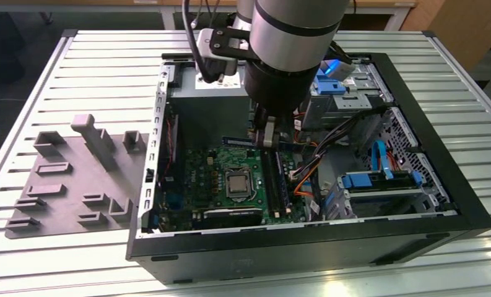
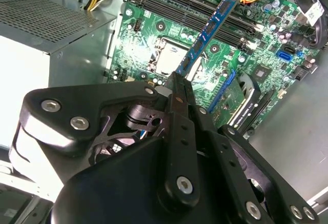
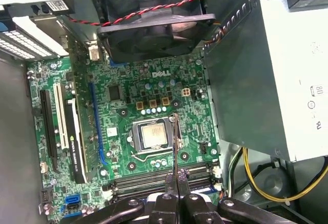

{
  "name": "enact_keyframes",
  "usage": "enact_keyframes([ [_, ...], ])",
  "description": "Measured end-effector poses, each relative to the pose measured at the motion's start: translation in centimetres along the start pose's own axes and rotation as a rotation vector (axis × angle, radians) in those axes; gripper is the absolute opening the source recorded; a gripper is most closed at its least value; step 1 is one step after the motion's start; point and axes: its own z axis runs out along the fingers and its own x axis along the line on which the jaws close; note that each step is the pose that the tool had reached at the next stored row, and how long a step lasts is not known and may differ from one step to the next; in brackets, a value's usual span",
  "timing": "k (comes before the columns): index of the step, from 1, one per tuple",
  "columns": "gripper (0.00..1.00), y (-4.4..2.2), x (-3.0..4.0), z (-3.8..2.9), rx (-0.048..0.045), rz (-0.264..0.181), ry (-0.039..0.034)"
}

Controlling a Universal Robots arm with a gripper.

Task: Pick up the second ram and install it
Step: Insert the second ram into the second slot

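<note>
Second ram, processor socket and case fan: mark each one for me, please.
second ram (image 2: 211,29): second wrist view, mid-length of the stick.
processor socket (image 3: 154,136): first wrist view, centre of its metal lid.
case fan (image 3: 154,38): first wrist view, middle of the black housing.

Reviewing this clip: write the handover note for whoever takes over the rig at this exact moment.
Gripper: shut on the second ram, gripping one end.
Where: inside the open case, with the stick held over the motherboard near the CPU socket.
Done: ram picked up.
Left: it crosses the memory slots at an angle and is not seated.
</note>
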Motion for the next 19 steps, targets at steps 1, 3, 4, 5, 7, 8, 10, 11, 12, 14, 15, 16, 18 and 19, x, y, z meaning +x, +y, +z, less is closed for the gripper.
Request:
enact_keyframes([
  [1,0.12,0.00,0.00,0.00,0.0002,0.002,-0.0001],
  [3,0.12,0.00,0.00,0.00,0.0005,0.005,-0.0003],
  [4,0.12,0.01,0.00,0.01,0.0008,0.008,-0.0005],
  [5,0.12,0.01,0.00,0.01,0.0012,0.012,-0.0008],
  [7,0.12,0.01,0.00,0.02,0.0024,0.022,-0.0016],
  [8,0.12,0.01,0.00,0.02,0.0029,0.028,-0.0020],
  [10,0.12,0.01,0.01,0.04,0.0042,0.040,-0.0030],
  [11,0.12,0.01,0.01,0.04,0.0049,0.047,-0.0034],
  [12,0.12,0.01,0.01,0.05,0.0055,0.053,-0.0039],
  [14,0.12,0.01,0.01,0.07,0.0068,0.066,-0.0049],
  [15,0.12,0.01,0.01,0.07,0.0075,0.072,-0.0053],
  [16,0.12,0.01,0.01,0.08,0.0080,0.077,-0.0057],
  [18,0.12,0.02,0.01,0.09,0.0094,0.090,-0.0066],
  [19,0.12,0.02,0.01,0.09,0.0104,0.100,-0.0073],
])
